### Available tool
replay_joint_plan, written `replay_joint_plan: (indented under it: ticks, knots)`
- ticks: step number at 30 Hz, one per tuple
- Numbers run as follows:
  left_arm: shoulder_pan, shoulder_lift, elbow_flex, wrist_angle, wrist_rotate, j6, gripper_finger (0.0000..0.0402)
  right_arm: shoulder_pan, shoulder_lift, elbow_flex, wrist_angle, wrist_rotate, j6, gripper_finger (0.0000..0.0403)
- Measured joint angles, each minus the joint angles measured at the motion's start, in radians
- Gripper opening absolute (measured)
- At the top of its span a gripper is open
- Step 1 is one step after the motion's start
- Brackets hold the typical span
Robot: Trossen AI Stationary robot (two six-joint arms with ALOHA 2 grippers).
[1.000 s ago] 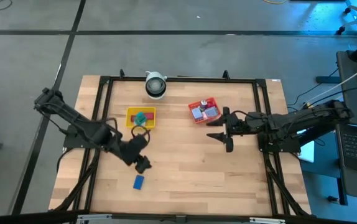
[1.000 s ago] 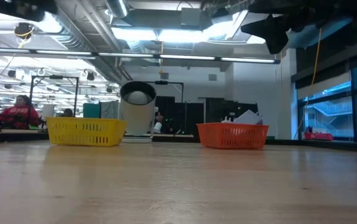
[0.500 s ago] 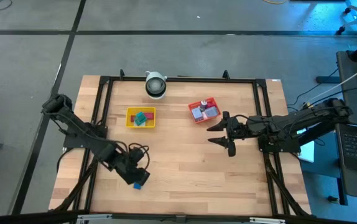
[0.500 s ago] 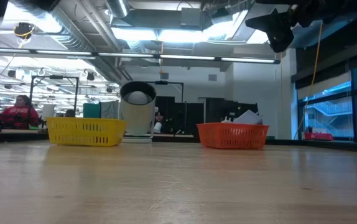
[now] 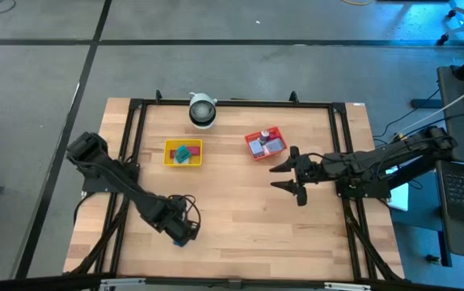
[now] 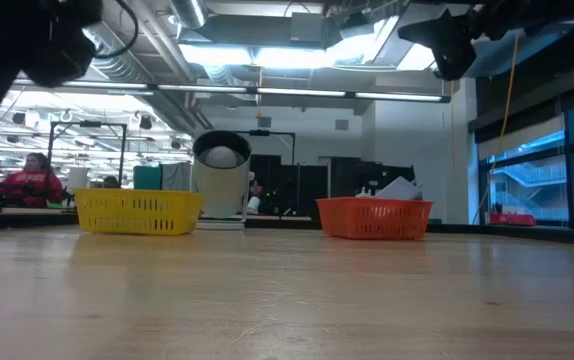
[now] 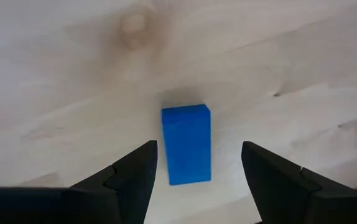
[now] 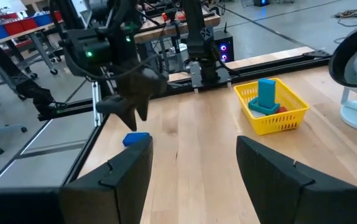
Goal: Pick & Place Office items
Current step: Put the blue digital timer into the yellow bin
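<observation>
Office items are mostly sorted already, as far as you can judge: one blue block (image 7: 186, 144) lies loose on the bare desk (image 5: 240, 202) near its front edge, well apart from both trays, and it looks like the last piece you have to move. Your left end effector (image 7: 194, 163) hangs right over it, released, with a finger on either side of the block and not touching it; nothing is grasped yet. Your right end effector (image 5: 295, 171) hovers above the desk just in front of the red tray (image 5: 264, 144), its fingers parted and holding nothing, so that arm simply waits. For the count: one loose blue block, one yellow tray (image 5: 183, 152) and one red tray. In the yellow tray you can make out a teal piece standing up and a reddish one beside it, so at least two. The red tray holds several pale and bluish pieces, too small and overlapped to count. A white lamp-like device (image 5: 202, 110) stands at the back edge between the trays.
</observation>
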Motion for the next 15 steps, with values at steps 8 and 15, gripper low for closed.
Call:
replay_joint_plan:
  ticks: [8, 15]
  knots:
    - [-0.010, 0.104, 0.000, 0.113, 0.014, -0.048, 0.0230, 0.020, 0.000, 0.000, -0.001, -0.050, -0.031, 0.0233]
    - [-0.009, 0.126, 0.003, 0.105, 0.056, -0.040, 0.0230, 0.038, 0.000, 0.000, 0.000, -0.048, -0.032, 0.0233]
